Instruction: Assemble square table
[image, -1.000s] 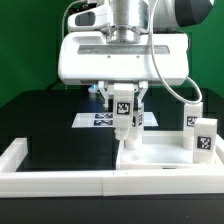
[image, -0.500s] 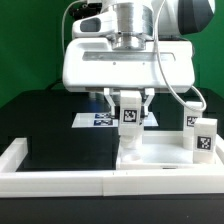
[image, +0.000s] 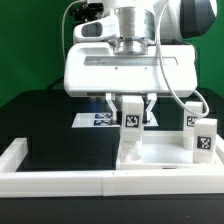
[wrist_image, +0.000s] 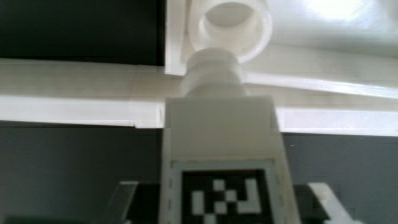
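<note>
My gripper (image: 131, 112) is shut on a white block leg (image: 130, 128) with a black-and-white tag and holds it upright. The leg's lower end reaches down to the near-left corner of the white square slab (image: 170, 168). In the wrist view the leg (wrist_image: 221, 120) fills the middle, and its narrow tip sits just short of a round corner hole (wrist_image: 231, 15) in the slab (wrist_image: 71, 90). I cannot tell whether the tip touches the slab. The fingers (wrist_image: 317, 197) show dimly on either side of the tag. Two more tagged legs (image: 204, 140) stand upright on the slab's right side.
The long white border wall (image: 55, 180) runs along the front and up the exterior view's left side. The marker board (image: 100, 119) lies flat on the black table behind the gripper. A cable hangs at the exterior view's right.
My gripper has moved a little toward the exterior view's right with the leg in it. The slab and the two standing legs have not moved.
</note>
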